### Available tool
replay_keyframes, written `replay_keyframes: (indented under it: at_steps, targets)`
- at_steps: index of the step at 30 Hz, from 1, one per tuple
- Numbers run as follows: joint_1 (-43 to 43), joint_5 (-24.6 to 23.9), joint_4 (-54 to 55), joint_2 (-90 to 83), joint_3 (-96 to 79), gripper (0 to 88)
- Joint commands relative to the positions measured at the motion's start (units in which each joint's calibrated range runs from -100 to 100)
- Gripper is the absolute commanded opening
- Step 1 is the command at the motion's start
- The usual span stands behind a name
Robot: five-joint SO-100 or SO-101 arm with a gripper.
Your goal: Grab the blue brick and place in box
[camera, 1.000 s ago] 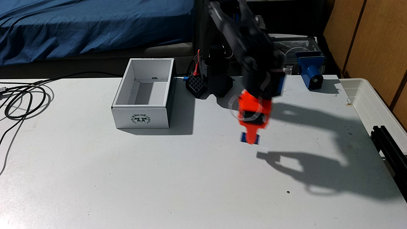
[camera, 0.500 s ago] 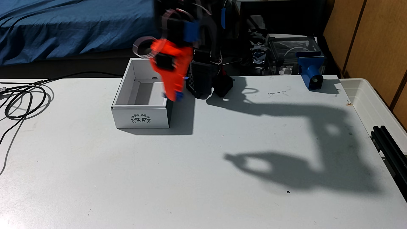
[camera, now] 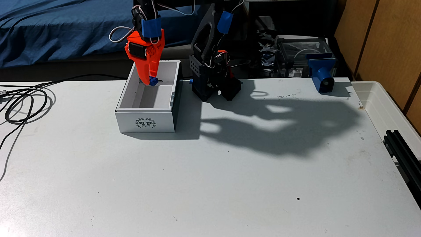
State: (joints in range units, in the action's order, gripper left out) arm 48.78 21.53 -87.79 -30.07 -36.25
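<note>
In the fixed view my orange gripper (camera: 149,81) points down into the far end of the white box (camera: 145,122), which stands on the table at centre left with a dark wreath emblem on its near short wall. The gripper is shut on the small blue brick (camera: 153,81), whose studded end sticks out to the right of the fingertips. The brick hangs inside the box opening, above the floor, close to the far wall. The rest of the brick is hidden by the orange fingers.
The arm's black base (camera: 214,84) stands right of the box. A blue bracket (camera: 322,73) sits at the far right edge, a translucent tub (camera: 387,102) beyond it. Black cables (camera: 25,104) coil at the left. A black rail (camera: 403,150) lies at the right edge.
The gripper carried the blue brick from the table's middle right, swung left over the box's right wall, and now hangs inside the box's far end, still shut on it.
</note>
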Motion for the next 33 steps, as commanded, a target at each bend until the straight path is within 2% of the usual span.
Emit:
replay_keyframes:
  at_steps: [1,3,7,9,13,18,21,27,33]
  targets:
    - [1.81,0.76,5.71,-2.62,-4.3,1.0]
    - [2.26,0.76,8.64,-2.87,-6.6,4.6]
    - [3.6,0.76,8.47,-2.96,-7.31,19.6]
    - [3.89,0.7,8.13,-2.96,-7.14,23.4]
    - [3.89,0.23,6.75,-2.96,-6.07,21.4]
    - [2.33,-1.08,-1.01,-3.12,6.17,7.5]
    - [-3.46,-5.93,-7.3,-3.12,16.38,0.4]
    - [-20.7,-19.13,-9.37,-3.21,26.67,0.8]
    - [-37.12,-27.02,-7.13,-3.21,29.33,1.0]
